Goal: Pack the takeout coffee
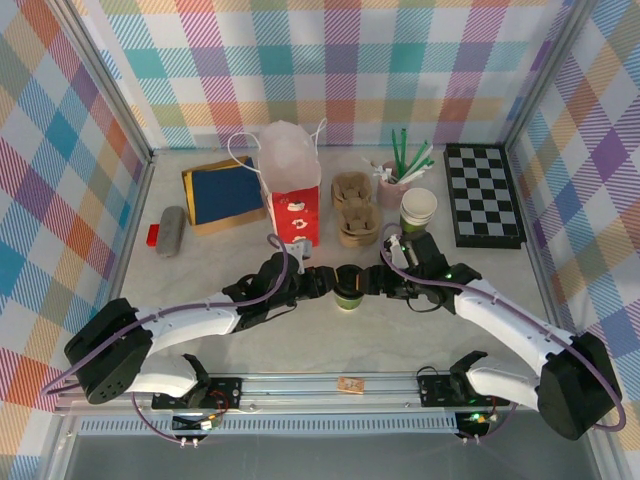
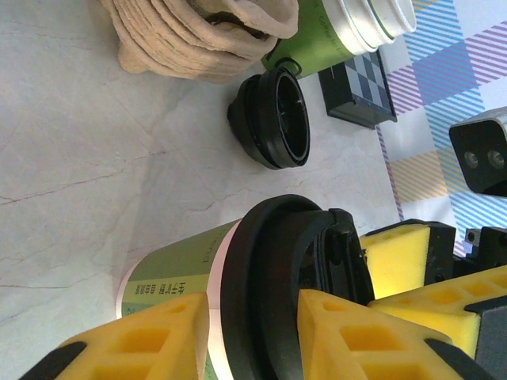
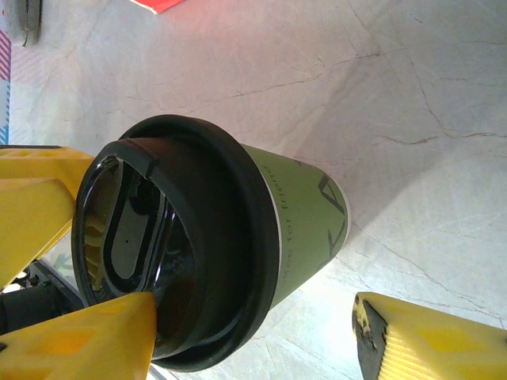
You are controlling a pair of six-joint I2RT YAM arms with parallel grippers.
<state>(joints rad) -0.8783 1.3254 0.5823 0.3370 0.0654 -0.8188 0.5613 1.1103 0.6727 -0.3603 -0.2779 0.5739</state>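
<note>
L gripper (image 2: 249,336) clamps takeout coffee (image 2: 174,277); R gripper (image 3: 253,309) — partly open.

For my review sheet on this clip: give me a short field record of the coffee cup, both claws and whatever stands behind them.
target: takeout coffee, upright on the table, black lid on
left claw: at the cup's left side, grip unclear
right claw: at the cup's right side, open, one finger apart from the cup wall
loose lid: on the table near the pulp carriers
behind: red bag, lidless cup, checkerboard
packed: not yet
</note>
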